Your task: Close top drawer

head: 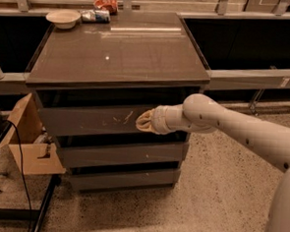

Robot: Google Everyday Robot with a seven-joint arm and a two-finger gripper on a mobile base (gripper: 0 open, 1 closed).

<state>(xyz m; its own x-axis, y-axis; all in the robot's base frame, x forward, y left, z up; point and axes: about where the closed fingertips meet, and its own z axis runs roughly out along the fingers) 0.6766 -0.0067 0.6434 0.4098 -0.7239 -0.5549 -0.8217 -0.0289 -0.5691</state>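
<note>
The top drawer (85, 119) has a flat grey front with pale scratch marks near its middle. Its front stands about level with the two plain grey fronts (118, 153) below it, under the cabinet's brown top (119, 52). My gripper (143, 121) is at the end of the white arm coming in from the right. It touches the top drawer's front just right of the scratches.
A white bowl (63, 18) and some packets (99, 12) lie at the back of the cabinet top. An open cardboard box (28, 140) and a cable stand on the floor to the left. A railing runs behind. Speckled floor lies in front and to the right.
</note>
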